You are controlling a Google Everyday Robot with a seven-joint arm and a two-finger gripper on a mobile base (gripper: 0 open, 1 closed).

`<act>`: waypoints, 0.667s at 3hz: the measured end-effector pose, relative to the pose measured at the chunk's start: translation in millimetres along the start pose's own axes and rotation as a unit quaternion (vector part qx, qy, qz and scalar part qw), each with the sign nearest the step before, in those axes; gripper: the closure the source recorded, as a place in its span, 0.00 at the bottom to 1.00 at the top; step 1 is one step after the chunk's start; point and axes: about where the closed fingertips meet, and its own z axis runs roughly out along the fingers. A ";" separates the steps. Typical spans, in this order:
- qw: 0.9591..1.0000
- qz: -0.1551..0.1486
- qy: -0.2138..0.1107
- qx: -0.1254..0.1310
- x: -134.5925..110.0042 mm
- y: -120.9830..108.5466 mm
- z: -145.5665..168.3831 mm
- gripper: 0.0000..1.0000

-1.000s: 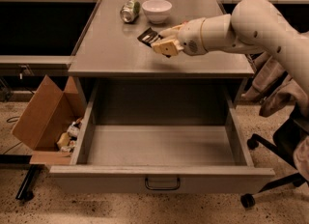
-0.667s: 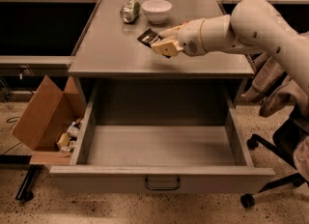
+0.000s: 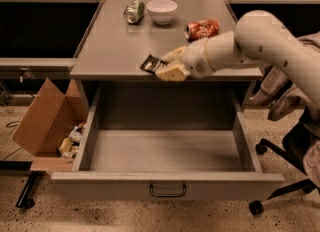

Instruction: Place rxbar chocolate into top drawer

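Currently the gripper hangs just above the front edge of the tabletop, not yet over the open top drawer. Its fingers are clamped on the rxbar chocolate, whose dark end sticks out past them. A crushed red can lies farther behind the drawer.

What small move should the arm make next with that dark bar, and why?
Probably slide forward, out past the counter's front edge. The claw looks pinched on the rxbar chocolate right at that edge, not yet over the top drawer, which stands pulled open directly below. Once the bar hangs over the opening, it could be lowered in.
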 end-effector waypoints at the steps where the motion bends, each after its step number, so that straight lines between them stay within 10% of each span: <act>1: 0.999 0.025 0.020 -0.023 57.2 36.7 1.9 1.00; 2: 0.997 0.068 0.034 -0.027 117.9 56.0 1.7 1.00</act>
